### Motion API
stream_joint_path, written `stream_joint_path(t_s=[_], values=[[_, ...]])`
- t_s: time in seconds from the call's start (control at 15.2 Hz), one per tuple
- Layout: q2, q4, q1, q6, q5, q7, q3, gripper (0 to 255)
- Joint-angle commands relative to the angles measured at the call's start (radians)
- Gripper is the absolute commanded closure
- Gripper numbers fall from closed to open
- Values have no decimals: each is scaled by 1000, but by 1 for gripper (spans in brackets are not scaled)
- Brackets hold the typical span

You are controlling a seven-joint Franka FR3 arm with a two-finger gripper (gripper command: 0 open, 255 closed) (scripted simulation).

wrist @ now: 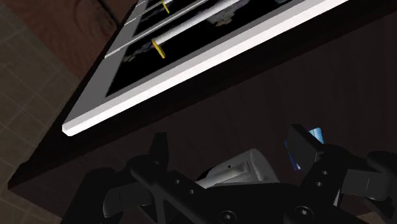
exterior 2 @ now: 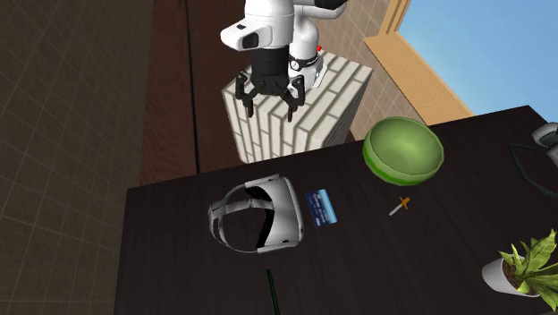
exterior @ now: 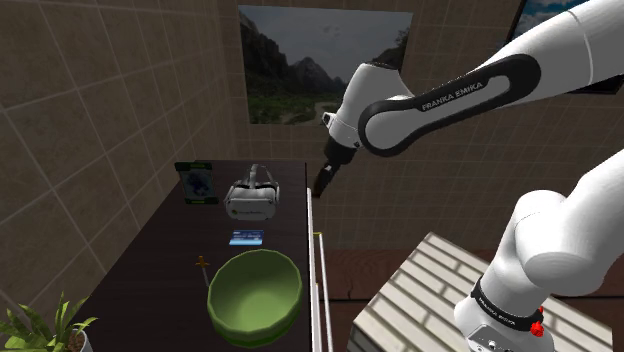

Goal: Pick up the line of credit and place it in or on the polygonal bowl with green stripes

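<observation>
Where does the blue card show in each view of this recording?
Shoulder view: the blue card lies between the white headset and the green bowl.
Second exterior view: the card lies just right of the headset, below and left of the bowl.
Wrist view: a blue corner peeks out by the open pincer, near the headset.
Shared landmark: the headset.

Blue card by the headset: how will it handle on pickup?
The card lies flat on the dark table, so it is probably light and stiff but hard to grip from above; a push would likely slide it. Being flat, it should not roll or tip. The headset sits close, leaving little room on that side.
</observation>
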Motion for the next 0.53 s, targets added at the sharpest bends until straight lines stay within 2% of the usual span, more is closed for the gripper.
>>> stream_joint_path(t_s=[0.0, 0.46], values=[[60, 11, 26, 80, 25, -49, -2, 0], [278, 107, 124, 297, 138, -224, 13, 0]])
